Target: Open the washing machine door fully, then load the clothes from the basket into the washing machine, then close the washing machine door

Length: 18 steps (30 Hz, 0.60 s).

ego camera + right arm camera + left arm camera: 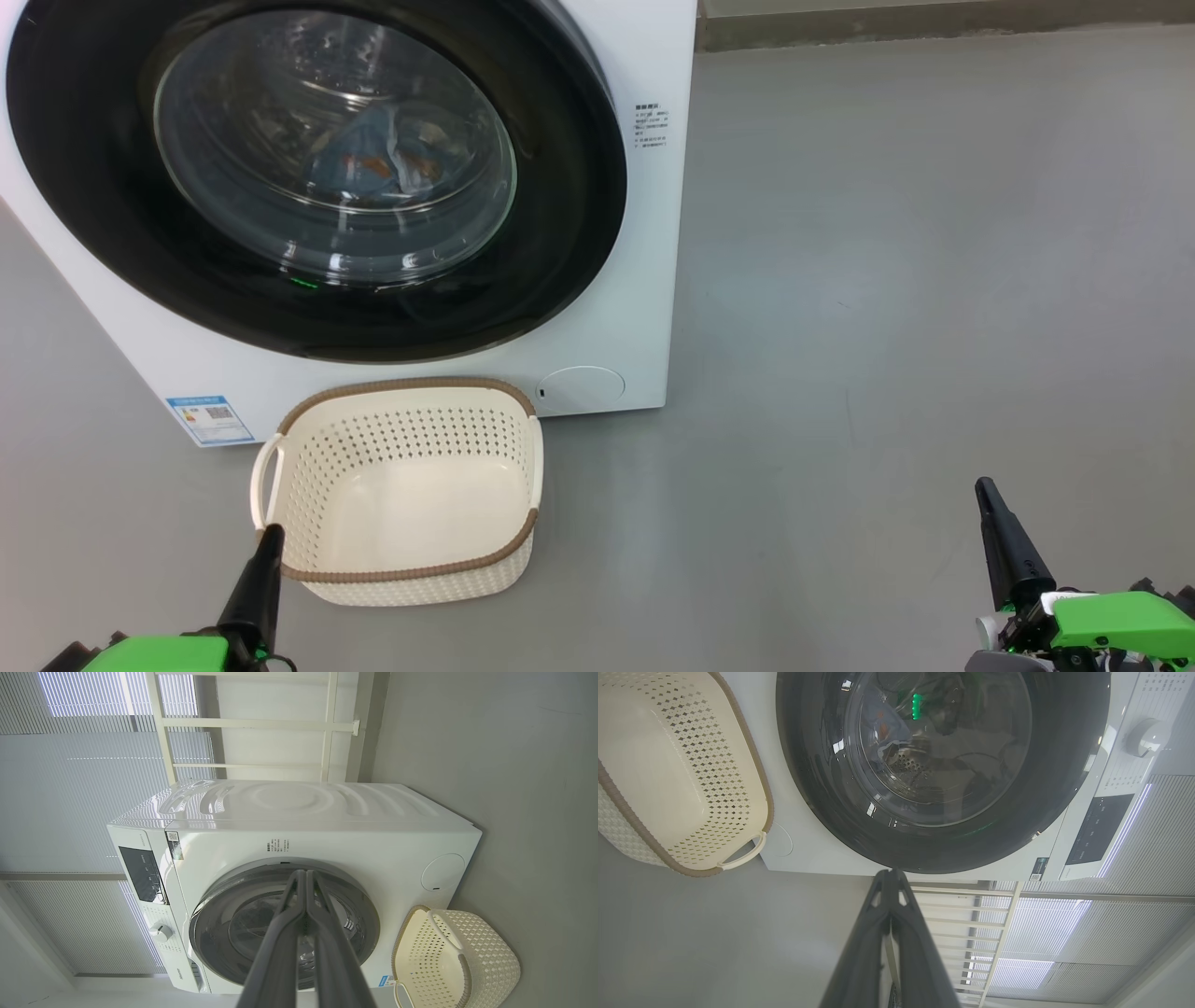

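**Item 1. Washing machine** (653, 280): white front-loader standing on the grey floor (887, 280). There is a blue label (210, 420) at the lower left of its front, a round white cover (581, 387) at the lower right, and a control dial (1146, 735) on the panel.

**Item 2. Washing machine door** (560, 187): round, with a glossy black rim and bulging clear glass. It lies shut against the machine's front.

**Item 3. Clothes** (378, 163): light blue fabric with orange-brown print, seen through the door glass, inside the drum. A paler fold beside it is dim behind reflections and is possibly a second piece.

**Item 4. Basket** (411, 571): cream, with perforated sides, a brown rim and white side handles. It stands upright on the floor just in front of the machine, below the door, with its bare bottom showing.

**Item 5. Left pincer** (272, 534): dark fingers pressed together, clenched on nothing. In the head view the tip overlaps the basket's near left corner, but contact cannot be told.

**Item 6. Right pincer** (985, 490): likewise clenched, grasping nothing. It sits over bare floor, well to the right of the basket and the machine. In its own wrist view the fingers point toward the door.
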### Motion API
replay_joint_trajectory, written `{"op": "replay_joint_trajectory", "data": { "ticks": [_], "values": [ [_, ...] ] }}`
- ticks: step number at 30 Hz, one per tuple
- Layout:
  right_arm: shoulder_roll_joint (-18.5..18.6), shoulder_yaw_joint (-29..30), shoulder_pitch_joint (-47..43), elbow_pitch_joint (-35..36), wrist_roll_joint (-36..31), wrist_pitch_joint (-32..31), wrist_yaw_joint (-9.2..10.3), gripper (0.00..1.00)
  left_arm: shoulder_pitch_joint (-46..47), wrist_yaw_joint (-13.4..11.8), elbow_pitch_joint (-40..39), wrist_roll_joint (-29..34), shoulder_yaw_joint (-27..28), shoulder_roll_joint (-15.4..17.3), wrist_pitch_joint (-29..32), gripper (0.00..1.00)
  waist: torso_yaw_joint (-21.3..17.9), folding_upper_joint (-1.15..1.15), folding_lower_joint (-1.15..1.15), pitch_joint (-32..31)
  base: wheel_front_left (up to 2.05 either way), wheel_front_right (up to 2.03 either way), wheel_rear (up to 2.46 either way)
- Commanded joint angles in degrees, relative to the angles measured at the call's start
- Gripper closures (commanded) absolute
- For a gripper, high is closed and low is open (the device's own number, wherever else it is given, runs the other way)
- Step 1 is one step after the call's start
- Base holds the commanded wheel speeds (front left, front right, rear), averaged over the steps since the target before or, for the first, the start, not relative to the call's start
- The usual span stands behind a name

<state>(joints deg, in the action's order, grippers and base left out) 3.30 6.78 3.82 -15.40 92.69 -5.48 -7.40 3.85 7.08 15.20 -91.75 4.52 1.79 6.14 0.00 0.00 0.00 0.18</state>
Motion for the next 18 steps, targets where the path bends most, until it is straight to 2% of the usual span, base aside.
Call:
{"op": "replay_joint_trajectory", "data": {
  "ticks": [1, 18],
  "values": [
    [0.15, -1.03, 2.29, 1.41, 0.11, -0.39, -0.09, 1.00, 2.34, 0.41, -1.15, -0.43, 1.98, 1.09, 0.34, 1.00, 0.00, 0.00, 0.00, 0.00, 0.00, 0.00, 0.00],
    [0.03, -0.86, 2.31, 1.40, -0.03, -0.53, -0.09, 1.00, 2.34, 0.41, -1.15, -0.43, 1.98, 1.09, 0.34, 1.00, 0.00, 0.00, 0.00, 0.00, 0.00, 0.00, 0.00]
  ]
}}
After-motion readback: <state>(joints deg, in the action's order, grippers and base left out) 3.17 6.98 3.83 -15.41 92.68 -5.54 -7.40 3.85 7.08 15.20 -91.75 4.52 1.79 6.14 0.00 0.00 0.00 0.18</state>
